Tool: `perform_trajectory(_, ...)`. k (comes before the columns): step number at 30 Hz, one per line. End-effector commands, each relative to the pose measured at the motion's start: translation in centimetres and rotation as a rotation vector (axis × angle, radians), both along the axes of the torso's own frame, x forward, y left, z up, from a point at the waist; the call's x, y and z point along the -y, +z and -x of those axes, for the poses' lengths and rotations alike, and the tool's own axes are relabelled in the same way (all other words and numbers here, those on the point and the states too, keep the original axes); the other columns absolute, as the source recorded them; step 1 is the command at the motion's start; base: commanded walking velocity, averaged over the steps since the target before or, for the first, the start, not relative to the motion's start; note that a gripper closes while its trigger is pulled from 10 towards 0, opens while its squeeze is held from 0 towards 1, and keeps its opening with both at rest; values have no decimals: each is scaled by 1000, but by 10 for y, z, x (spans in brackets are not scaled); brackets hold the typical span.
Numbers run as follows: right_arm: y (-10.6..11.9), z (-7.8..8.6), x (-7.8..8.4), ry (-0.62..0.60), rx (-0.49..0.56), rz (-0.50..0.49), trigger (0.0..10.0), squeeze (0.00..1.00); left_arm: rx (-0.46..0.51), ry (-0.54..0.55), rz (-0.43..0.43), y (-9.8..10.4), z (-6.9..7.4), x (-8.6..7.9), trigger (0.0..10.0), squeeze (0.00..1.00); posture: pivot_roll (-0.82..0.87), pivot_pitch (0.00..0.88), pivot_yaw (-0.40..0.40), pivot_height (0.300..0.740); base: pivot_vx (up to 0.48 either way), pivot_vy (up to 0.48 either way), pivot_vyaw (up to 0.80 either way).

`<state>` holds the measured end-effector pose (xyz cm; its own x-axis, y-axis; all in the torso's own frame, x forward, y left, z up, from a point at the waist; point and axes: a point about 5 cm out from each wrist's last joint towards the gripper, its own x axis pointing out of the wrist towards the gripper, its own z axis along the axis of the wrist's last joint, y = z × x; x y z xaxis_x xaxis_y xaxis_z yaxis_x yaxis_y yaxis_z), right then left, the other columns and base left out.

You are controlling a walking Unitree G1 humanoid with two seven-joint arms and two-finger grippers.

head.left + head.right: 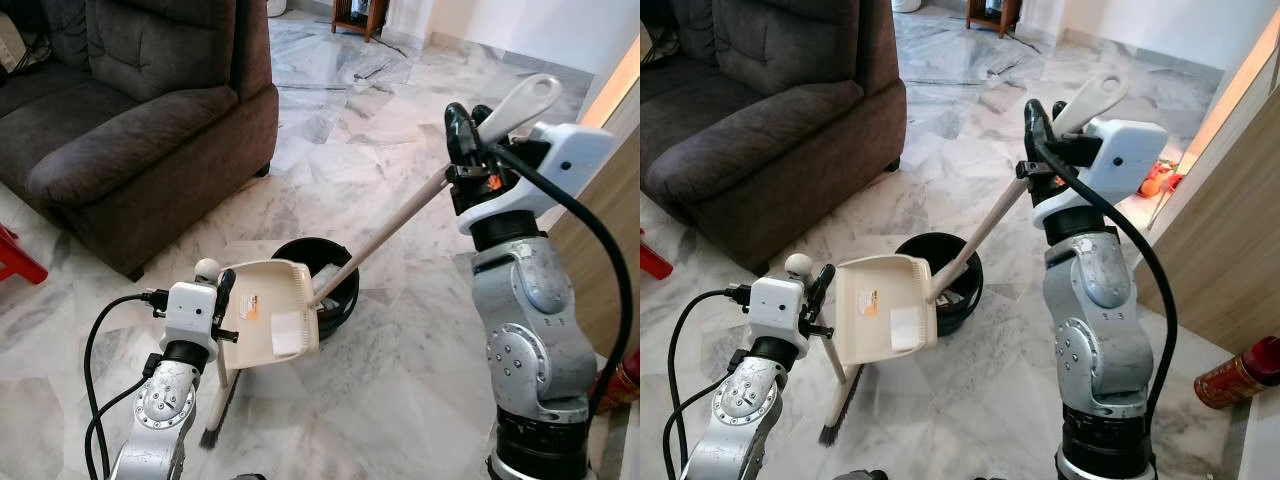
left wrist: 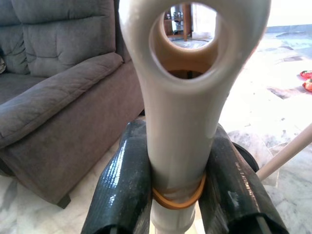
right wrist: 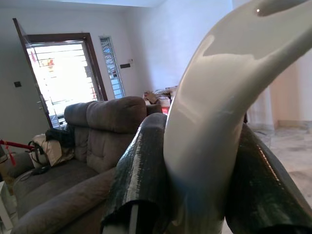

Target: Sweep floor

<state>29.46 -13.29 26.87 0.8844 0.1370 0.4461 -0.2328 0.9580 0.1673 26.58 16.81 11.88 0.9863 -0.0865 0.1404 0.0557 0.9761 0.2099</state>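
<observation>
My left gripper (image 1: pixel 222 298) is shut on the cream handle (image 2: pixel 187 97) of a short broom, low at the front left. The broom's dark bristles (image 1: pixel 214 432) rest on the marble floor. My right gripper (image 1: pixel 466 132) is raised at the right and shut on the long cream handle (image 3: pixel 219 97) of a dustpan. The handle slants down to the cream dustpan (image 1: pixel 275 305), which is tipped up over a black round bin (image 1: pixel 340 295). The pan hides most of the bin's inside.
A dark grey sofa (image 1: pixel 150 100) fills the left. A wooden cabinet (image 1: pixel 1230 250) stands at the right, with a red can (image 1: pixel 1240 372) on the floor beside it. A red object (image 1: pixel 15 260) lies at the far left. Marble floor (image 1: pixel 330 150) stretches ahead.
</observation>
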Motion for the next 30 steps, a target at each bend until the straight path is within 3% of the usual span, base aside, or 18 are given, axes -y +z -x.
perform_trajectory(1,8,4,-1,4,57,-20,10000,0,56,-9,-20,9,-1,1,10000,0,164,106,-6,740,251,0,0)
perform_trajectory(12,5,2,-6,23,43,-18,10000,0,58,-4,-18,10,-1,1,10000,0,168,122,-11,740,267,0,0)
perform_trajectory(16,5,1,-8,32,42,-16,10000,0,59,-1,-18,11,-1,2,10000,0,168,124,-13,740,275,0,-800)
perform_trajectory(30,5,3,-14,57,52,-19,10000,0,66,12,-17,12,-2,1,10000,0,169,137,-18,740,272,0,0)
